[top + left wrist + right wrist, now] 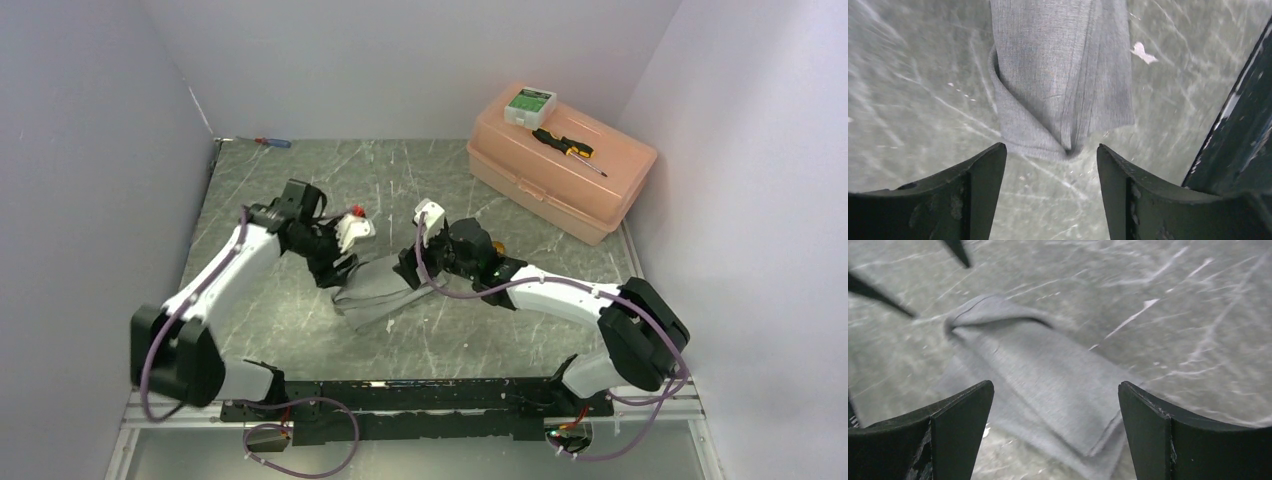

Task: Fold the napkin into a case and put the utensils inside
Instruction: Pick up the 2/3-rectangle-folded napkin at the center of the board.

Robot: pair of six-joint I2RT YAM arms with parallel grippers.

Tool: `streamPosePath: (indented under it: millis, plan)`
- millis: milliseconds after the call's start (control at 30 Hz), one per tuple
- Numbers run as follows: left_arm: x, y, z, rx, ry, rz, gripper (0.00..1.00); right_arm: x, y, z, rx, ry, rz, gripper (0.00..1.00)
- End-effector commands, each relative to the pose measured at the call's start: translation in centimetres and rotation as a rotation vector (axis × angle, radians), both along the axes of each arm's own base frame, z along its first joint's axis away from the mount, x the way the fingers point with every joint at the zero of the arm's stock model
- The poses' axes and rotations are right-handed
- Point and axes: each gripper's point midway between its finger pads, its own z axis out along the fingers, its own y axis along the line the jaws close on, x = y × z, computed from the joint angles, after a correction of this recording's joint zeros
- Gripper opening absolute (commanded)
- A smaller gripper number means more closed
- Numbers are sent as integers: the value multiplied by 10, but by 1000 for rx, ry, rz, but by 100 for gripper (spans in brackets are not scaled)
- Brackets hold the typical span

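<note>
Top external view: a soft plain grey cloth napkin (375,295) is seen folded long at the middle of the marbled worktop (264,175), the left hand (1050,155) at its 10 o'clock, the right hand (1055,390) at 2, both spread and empty. Light and limp, it is judged best pinched at a folded edge.

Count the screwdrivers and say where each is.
2. A red-and-blue screwdriver lies at the far left corner of the table; a black-and-yellow screwdriver lies on top of the pink box. More could be hidden inside it.
</note>
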Motion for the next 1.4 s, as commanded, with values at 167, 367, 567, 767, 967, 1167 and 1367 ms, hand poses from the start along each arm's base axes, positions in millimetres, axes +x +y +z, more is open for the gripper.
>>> streamPosePath:
  millis: [167, 367, 567, 767, 967, 1167, 1367]
  plan:
    - [9, 4, 62, 11, -475, -280, 94, 90, -27, 74, 48, -105, -300, 100]
    - [-26, -14, 44, -111, -337, -386, 94, 71, -22, 77, 81, -261, -153, 100]
    - [-63, -32, 3, -93, -575, -727, 94, 49, 14, 43, 46, -62, 66, 84]
    - [-73, -36, -33, -38, -595, -869, 87, 13, 39, 29, 115, -84, 243, 84]
    - [-81, -35, -62, -18, -587, -958, 80, 0, 34, 7, 3, -216, 350, 95]
    - [-89, -28, -82, 7, -562, -1012, 72, -7, 27, -2, -46, -310, 405, 96]
    - [-88, -23, -94, 35, -595, -1029, 62, -16, 43, 5, 32, -362, 432, 94]
